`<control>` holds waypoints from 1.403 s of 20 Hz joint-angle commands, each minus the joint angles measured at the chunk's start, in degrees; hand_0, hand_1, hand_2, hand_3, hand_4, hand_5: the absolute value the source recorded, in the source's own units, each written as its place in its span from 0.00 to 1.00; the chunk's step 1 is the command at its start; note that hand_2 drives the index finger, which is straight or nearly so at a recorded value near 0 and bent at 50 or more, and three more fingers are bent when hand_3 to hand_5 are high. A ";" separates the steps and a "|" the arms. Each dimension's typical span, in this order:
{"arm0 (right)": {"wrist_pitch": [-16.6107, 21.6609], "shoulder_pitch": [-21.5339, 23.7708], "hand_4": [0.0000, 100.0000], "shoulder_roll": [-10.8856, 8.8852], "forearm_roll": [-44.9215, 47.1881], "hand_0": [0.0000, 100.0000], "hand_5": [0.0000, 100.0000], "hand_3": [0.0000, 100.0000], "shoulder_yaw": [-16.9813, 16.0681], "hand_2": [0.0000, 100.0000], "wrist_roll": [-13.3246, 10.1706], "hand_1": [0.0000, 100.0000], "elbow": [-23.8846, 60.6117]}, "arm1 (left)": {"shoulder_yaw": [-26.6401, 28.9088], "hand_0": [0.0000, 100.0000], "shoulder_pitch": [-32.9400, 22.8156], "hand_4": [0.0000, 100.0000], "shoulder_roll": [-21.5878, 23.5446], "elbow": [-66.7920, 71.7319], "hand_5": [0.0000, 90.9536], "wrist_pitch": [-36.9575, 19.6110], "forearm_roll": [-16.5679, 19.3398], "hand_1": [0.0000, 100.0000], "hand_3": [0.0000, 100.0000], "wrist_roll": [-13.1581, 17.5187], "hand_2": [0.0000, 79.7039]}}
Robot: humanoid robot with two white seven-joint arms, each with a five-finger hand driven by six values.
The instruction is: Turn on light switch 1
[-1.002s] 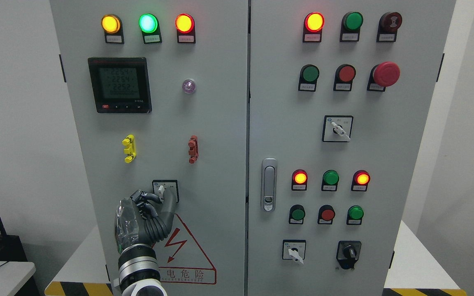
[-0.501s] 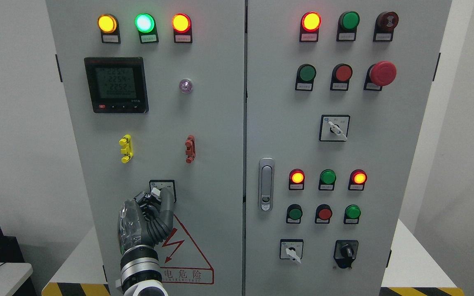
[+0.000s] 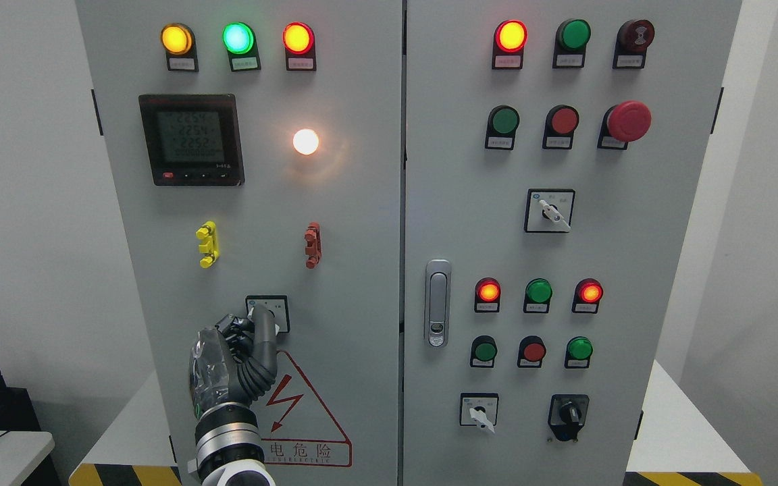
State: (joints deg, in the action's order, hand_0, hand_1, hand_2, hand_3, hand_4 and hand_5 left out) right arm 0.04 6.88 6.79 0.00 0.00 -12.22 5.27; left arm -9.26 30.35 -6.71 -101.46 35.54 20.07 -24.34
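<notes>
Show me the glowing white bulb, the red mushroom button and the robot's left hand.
white bulb [image 3: 306, 141], head view, centre of its lit dome
red mushroom button [image 3: 629, 121], head view, middle of its cap
left hand [image 3: 244, 341], head view, its middle

The rotary light switch [image 3: 269, 312] is a small white square plate with black border, low on the left cabinet door, partly hidden; the round lamp [image 3: 306, 142] above glows warm white.
</notes>
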 commanded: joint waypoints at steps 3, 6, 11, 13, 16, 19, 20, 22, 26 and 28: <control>-0.04 -0.02 0.00 0.07 -0.26 0.12 0.00 0.00 1.32 0.00 0.00 0.39 0.00 | 0.20 0.93 -0.12 1.00 -0.05 -0.41 0.95 0.05 -0.03 0.17 1.00 0.08 0.82; -0.04 -0.02 0.00 -0.02 -0.26 0.12 0.00 0.00 1.32 0.00 0.00 0.39 0.00 | 0.20 0.92 -0.21 1.00 -0.05 -0.41 0.95 0.05 -0.03 0.15 1.00 0.08 0.82; -0.04 -0.02 0.00 -0.02 -0.26 0.12 0.00 0.00 1.32 0.00 0.00 0.39 0.00 | 0.38 0.87 -0.38 1.00 -0.05 -0.41 0.95 0.05 -0.03 0.14 1.00 0.08 0.82; -0.04 -0.02 0.00 -0.02 -0.26 0.12 0.00 0.00 1.32 0.00 0.00 0.39 0.00 | 0.38 0.86 -0.47 1.00 -0.05 -0.49 0.94 0.05 -0.03 0.13 1.00 0.08 0.82; -0.04 0.07 0.00 -0.02 -0.26 0.12 0.00 0.00 1.32 0.00 0.00 0.39 0.00 | 0.47 0.82 -0.73 1.00 -0.05 -0.50 0.94 0.05 -0.03 0.12 1.00 0.08 0.82; -0.04 0.07 0.00 -0.02 -0.26 0.12 0.00 0.00 1.32 0.00 0.00 0.39 0.00 | 0.56 0.79 -0.82 1.00 -0.05 -0.76 0.94 0.05 -0.03 0.08 1.00 0.17 0.82; -0.04 -0.02 0.00 -0.02 -0.26 0.12 0.00 0.00 1.32 0.00 0.00 0.39 0.00 | 0.56 0.75 -0.82 1.00 0.03 -0.85 0.94 0.05 -0.03 0.08 1.00 0.17 0.82; -0.04 0.07 0.00 -0.02 -0.26 0.12 0.00 0.00 1.32 0.00 0.00 0.39 0.00 | 0.56 0.69 -0.82 1.00 0.03 -0.85 0.94 0.05 -0.03 0.07 1.00 0.25 0.82; -0.04 -0.02 0.00 0.07 -0.26 0.12 0.00 0.00 1.32 0.00 0.00 0.39 0.00 | 0.47 0.51 -0.91 1.00 0.03 -0.93 0.94 0.05 -0.03 0.10 1.00 0.34 0.82; -0.04 -0.02 0.00 -0.02 -0.26 0.12 0.00 0.00 1.32 0.00 0.00 0.39 0.00 | 0.47 0.38 -0.91 1.00 0.03 -0.94 0.94 0.05 -0.03 0.15 1.00 0.43 0.82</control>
State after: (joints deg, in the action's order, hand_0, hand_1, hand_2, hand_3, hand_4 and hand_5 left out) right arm 0.04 6.87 6.79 0.00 0.00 -12.21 5.27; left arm -8.80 29.51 -6.73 -102.12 35.75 20.04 -24.01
